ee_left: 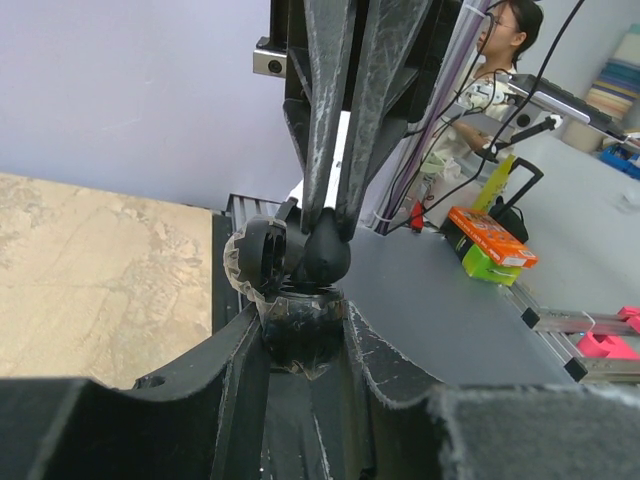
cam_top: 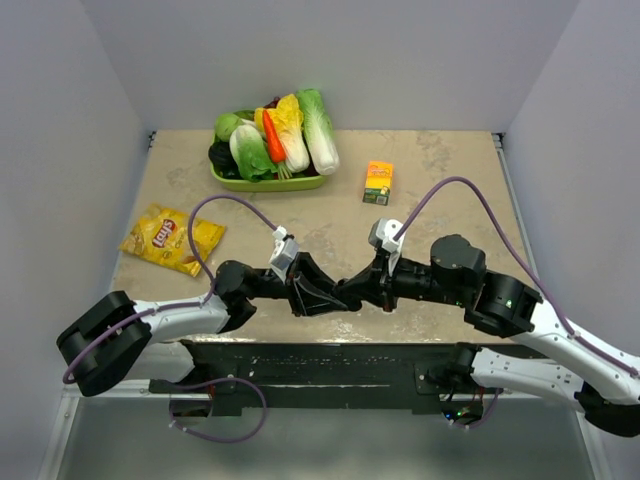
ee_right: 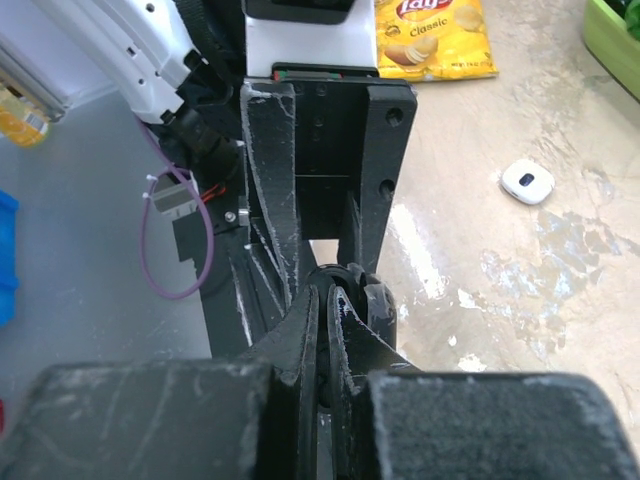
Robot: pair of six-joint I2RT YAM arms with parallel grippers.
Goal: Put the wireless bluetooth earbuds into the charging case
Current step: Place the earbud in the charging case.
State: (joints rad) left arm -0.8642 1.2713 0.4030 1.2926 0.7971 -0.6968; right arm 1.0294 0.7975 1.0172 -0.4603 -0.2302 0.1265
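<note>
Above the tabletop (cam_top: 450, 190), my left pincer (ee_left: 298, 345) clamps the charging case (ee_left: 300, 322), right pincer (ee_left: 330, 215) a black earbud (ee_left: 326, 260). Off-centre release could drop it.

Top view overhead; wrist views close, opposed, sharing fingers (ee_left: 325, 100).

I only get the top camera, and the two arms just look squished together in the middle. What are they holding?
Observer: In the left wrist view, the left end effector is clamped around a round black charging case, its lid flipped open.
Operator: And the other arm?
Observer: The right end effector pinches a black earbud at the top of the open case.
Operator: Any more buds?
Observer: The right wrist view shows a small white piece, perhaps one, lying on the table.
</note>
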